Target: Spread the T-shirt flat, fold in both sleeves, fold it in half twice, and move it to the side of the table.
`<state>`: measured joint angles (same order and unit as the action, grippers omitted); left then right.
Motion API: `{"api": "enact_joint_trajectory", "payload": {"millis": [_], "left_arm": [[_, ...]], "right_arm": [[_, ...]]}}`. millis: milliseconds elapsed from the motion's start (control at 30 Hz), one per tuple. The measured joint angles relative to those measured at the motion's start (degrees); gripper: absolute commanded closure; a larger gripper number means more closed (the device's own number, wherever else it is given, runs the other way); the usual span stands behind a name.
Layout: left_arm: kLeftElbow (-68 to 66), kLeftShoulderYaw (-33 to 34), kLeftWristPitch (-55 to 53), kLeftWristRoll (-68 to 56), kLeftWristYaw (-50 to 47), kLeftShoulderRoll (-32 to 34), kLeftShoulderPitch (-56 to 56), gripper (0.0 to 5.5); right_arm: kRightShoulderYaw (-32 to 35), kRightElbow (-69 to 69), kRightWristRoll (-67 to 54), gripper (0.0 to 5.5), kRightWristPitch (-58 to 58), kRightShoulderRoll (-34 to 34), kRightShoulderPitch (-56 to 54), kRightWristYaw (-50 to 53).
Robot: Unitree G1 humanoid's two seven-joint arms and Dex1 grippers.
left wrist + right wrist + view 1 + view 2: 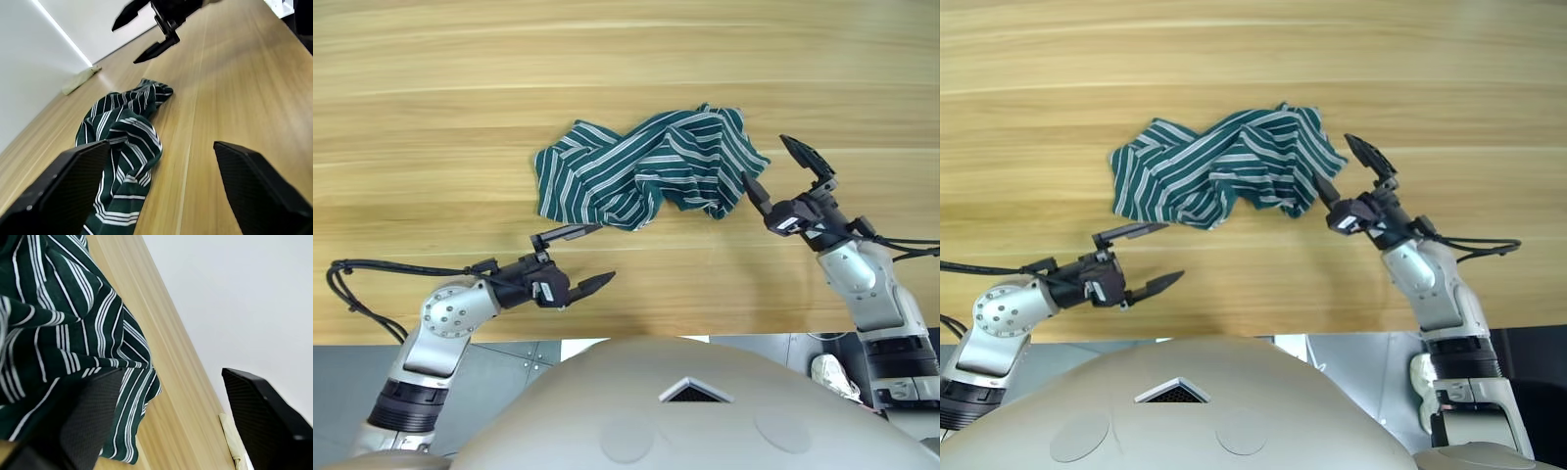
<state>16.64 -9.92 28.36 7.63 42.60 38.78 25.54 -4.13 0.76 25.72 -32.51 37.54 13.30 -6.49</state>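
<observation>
I've got the T-shirt (646, 171) in a crumpled, twisted heap on the wooden table (431, 88). It's dark green with thin white stripes, bunched into ridges and nowhere near flat, and I can't pick a sleeve out of the folds. At the shirt's right end is the right gripper (764, 158), jaws spread wide with nothing between them. One black finger points up past the shirt's right edge, and the other angles in at the edge of the cloth; I cannot tell whether it touches. From the right wrist camera the striped cloth lies just behind one of the fingers (93, 421), while the other is out beyond the hem, off the cloth. On the near side of the shirt, toward its left end, the left gripper (605, 253) hovers low over the table, jaws also wide apart and holding nothing. Its upper fingertip is just beside the shirt's near hem, and the lower one is clear of it over bare wood. The left wrist camera looks out between its two fingers along the shirt, with the right gripper at the shirt's other end. Well apart from the shirt, at the table's edge by the white wall (29, 73), lies a small pale flat thing (80, 81), and I can't make out what it is.
</observation>
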Motion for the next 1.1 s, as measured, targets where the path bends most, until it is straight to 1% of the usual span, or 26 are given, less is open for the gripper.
{"api": "enact_joint_trajectory", "payload": {"millis": [100, 233, 300, 467, 667, 700, 767, 800, 900, 967, 1000, 1033, 1100], "left_arm": [[-3.20, -0.86, -1.74, 7.78, -3.91, -1.53, -3.02, 1.51], [-6.87, -3.06, -3.01, 14.32, -8.11, -3.90, -8.17, 1.51], [-8.34, -3.55, -3.33, 16.62, -9.84, -4.45, -10.50, 1.51], [-9.06, -6.11, -3.02, 16.89, -10.70, -4.90, -11.92, 1.51], [-9.45, -6.60, -3.07, 16.50, -11.70, -4.86, -12.12, 1.51], [-9.44, -6.60, -3.19, 15.91, -11.61, -4.71, -12.03, 1.72], [-9.46, -6.60, -3.48, 15.64, -11.61, -4.34, -11.95, 1.95], [-9.56, -6.59, -3.62, 15.64, -11.66, -4.29, -11.96, 2.20], [-10.67, -6.56, -4.07, 15.63, -12.09, -4.27, -12.46, 2.70], [-11.63, -6.57, -4.28, 15.71, -12.18, -4.22, -13.27, 3.01], [-11.87, -6.62, -4.31, 15.74, -12.18, -4.19, -13.42, 3.24], [-12.18, -6.76, -4.30, 15.74, -12.18, -4.18, -13.63, 3.35], [-12.43, -7.34, -4.28, 15.67, -12.09, -4.19, -13.79, 3.70]], "right_arm": [[-1.46, 0.86, 0.82, 1.79, 1.02, -0.14, -0.62, -2.22], [-5.48, 1.27, 2.86, 1.79, 1.10, -0.34, -0.89, -5.43], [-6.33, 1.33, 3.27, 1.79, 1.02, -0.39, -0.84, -6.11], [-6.48, 1.18, 4.95, 1.79, 1.04, -0.38, -0.85, -5.92], [-6.47, 0.37, 7.04, 1.79, 1.06, -0.38, -0.84, -4.67], [-6.47, 0.11, 7.41, 1.76, 1.12, -0.37, -0.83, -4.57], [-6.47, -0.03, 7.81, 1.76, 1.25, -0.32, -0.71, -4.55], [-6.47, 0.03, 7.86, 1.76, 1.25, -0.22, -0.55, -4.58], [-6.42, 1.02, 7.82, 1.76, 0.95, 0.88, 0.81, -5.04], [-5.05, 2.50, 7.19, 1.76, 0.61, 2.12, 2.29, -5.39], [-3.66, 3.66, 6.36, 1.76, 0.39, 2.63, 2.82, -5.43], [-1.83, 5.18, 3.96, 1.76, 0.08, 3.28, 3.37, -5.52], [0.20, 8.53, -2.50, 1.76, -0.30, 3.94, 4.37, -6.90]]}}
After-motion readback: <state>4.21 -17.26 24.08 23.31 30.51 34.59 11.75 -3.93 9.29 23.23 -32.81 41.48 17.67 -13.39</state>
